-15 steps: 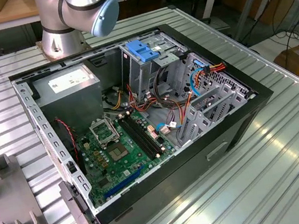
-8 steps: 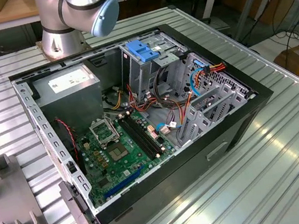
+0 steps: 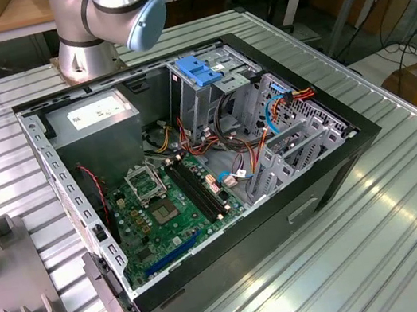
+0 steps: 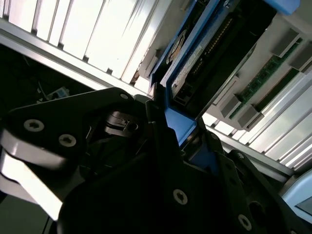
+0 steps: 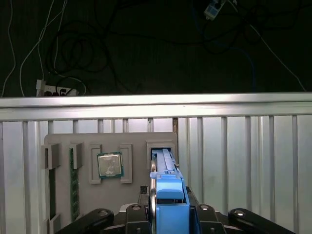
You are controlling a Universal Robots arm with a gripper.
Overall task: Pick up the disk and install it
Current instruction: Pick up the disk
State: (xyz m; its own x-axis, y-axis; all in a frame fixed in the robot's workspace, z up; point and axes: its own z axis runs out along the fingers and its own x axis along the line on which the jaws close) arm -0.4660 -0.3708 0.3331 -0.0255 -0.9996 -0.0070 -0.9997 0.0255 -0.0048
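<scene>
Exterior view: arm (image 3: pixel 106 12) base at rear of ribbed metal table (image 3: pixel 385 238). Open PC case (image 3: pixel 333 174) lies on table, mobo (image 3: pixel 161 205) exposed, silver drive cage (image 3: pixel 199 105) w/ blue bracket (image 3: pixel 200 68) on top. At exterior view's left, grey fixture (image 3: pixel 15 295) just beside case.

Second wrist view: black gripper (image 4: pixel 168 122) clamped on disk (image 4: pixel 209 53). Blue carrier edge pinched betw its fingers, pale label + connector end visible.

First wrist view: gripper (image 5: pixel 169 217) flanks disk (image 5: pixel 168 190) both sides. Disk stands on edge over a slot in grey fixture (image 5: pixel 136 141); can't tell if far end is inside slot or clear of it. CPU (image 5: pixel 110 164) + RAM stick (image 5: pixel 74 183) sit in other fixture pockets, apart from disk.
</scene>
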